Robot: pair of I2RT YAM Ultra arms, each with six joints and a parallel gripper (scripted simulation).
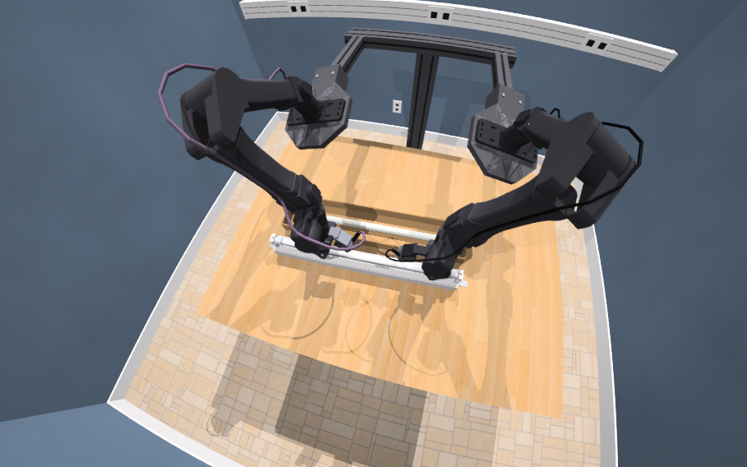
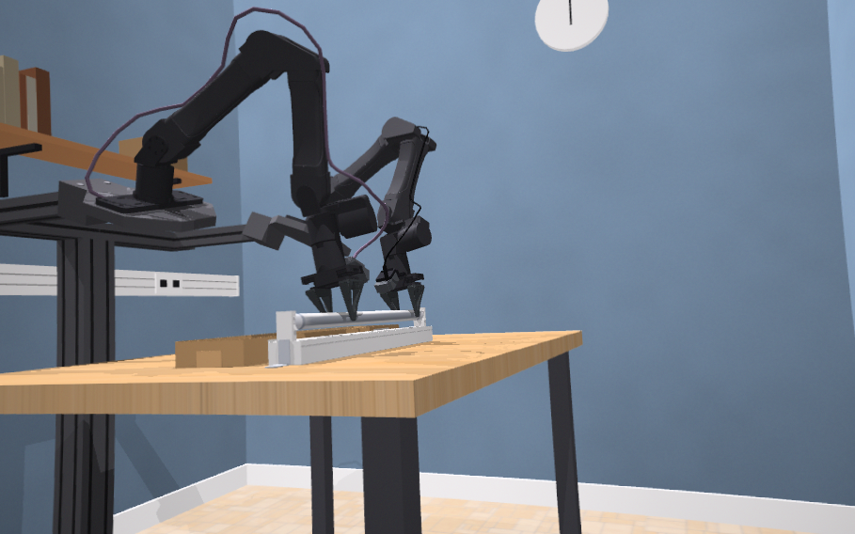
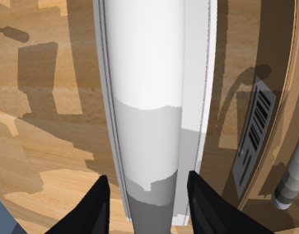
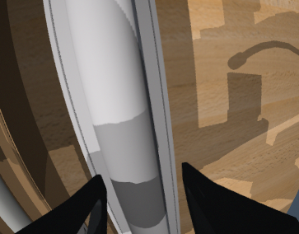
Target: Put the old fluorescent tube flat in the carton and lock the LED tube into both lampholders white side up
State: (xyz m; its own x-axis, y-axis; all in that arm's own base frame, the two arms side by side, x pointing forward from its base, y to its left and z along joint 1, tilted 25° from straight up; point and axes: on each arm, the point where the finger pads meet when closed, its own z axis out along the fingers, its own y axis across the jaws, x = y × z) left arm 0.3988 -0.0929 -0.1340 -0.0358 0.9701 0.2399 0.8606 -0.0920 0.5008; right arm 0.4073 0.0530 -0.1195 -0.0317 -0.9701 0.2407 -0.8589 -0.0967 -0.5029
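Tube in the fixture (image 1: 364,263) (image 2: 324,320) (image 3: 147,82) (image 4: 113,82) runs between the fingers of the left end effector (image 1: 436,275) (image 2: 407,311) (image 3: 147,180) and of the right end effector (image 1: 312,251) (image 2: 341,315) (image 4: 142,177). Both are partly open and grip nothing. Below them the fixture (image 1: 375,269) (image 2: 364,344) (image 3: 196,82) (image 4: 67,82) has its tube raised between the end holders, though I can't tell whether it's locked. Beside them, toward the arm bases, the carton (image 1: 422,219) (image 2: 218,353) looks flat on the bench, with another tube (image 1: 387,229) (image 3: 291,181) (image 4: 3,198) inside. Which tube is the LED one isn't clear to me, so neither is whether the swap is done. If the old one is still mounted, nearly everything remains; if it's the new one, perhaps only locking and a white-side-up check. Closing both together seems next; uneven pulling could break it.
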